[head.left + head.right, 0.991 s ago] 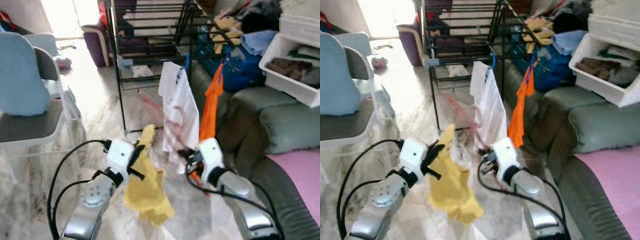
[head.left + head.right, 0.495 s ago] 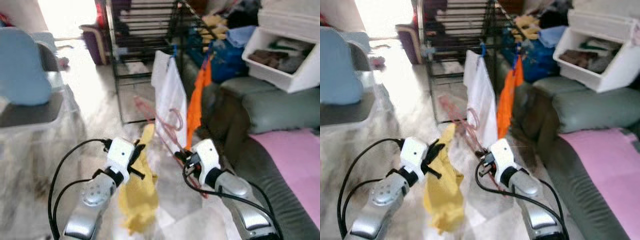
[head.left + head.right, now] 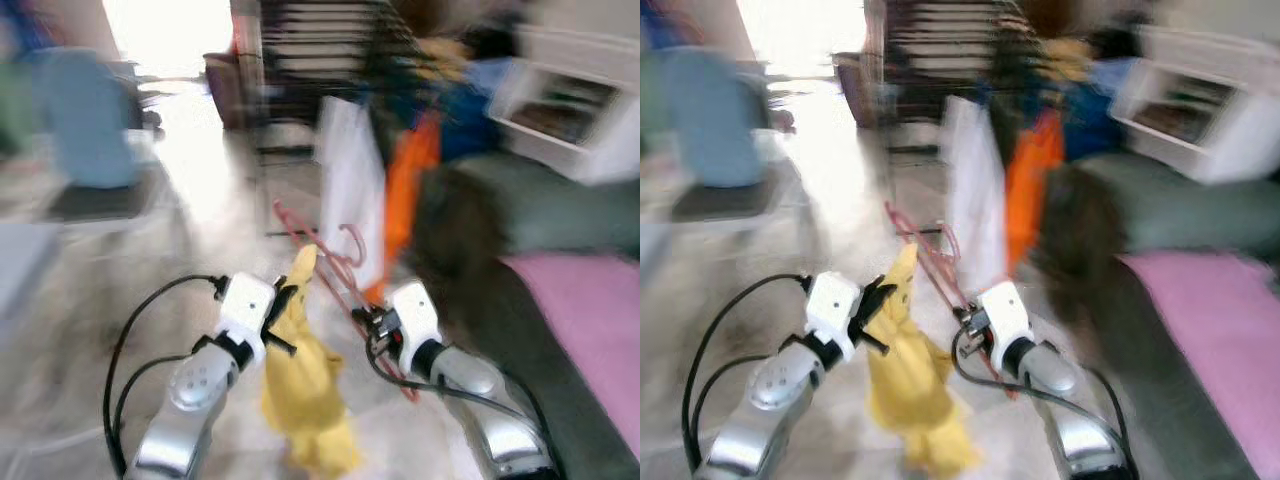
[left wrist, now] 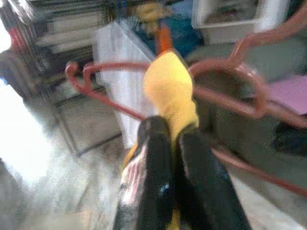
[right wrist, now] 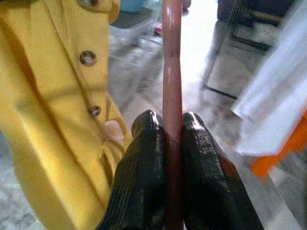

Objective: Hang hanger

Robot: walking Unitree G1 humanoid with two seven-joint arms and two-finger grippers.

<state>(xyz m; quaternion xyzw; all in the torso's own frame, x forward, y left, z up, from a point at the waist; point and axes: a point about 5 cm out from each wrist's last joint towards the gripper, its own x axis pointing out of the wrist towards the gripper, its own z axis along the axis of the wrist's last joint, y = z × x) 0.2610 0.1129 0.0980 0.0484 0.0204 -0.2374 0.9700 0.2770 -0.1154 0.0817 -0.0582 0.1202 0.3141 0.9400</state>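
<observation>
Cam has swung, view now blurred; I'm walking w/ load. My right gripper (image 5: 165, 143) stays clamped on pink hanger (image 5: 171, 72), left gripper (image 4: 171, 143) pinching yellow shirt (image 3: 305, 390). Rack (image 3: 300, 40) far ahead; hanging not yet done.

Both silver arms are reaching forward from the frame's bottom, left gripper (image 3: 285, 305) pinching yellow cloth (image 3: 305, 400), right gripper (image 5: 165, 143) clamping the red hanger (image 5: 171, 72).

Soft yellow cloth garment (image 5: 57, 91) — smooth, seemingly plastic red hanger (image 5: 171, 86).
</observation>
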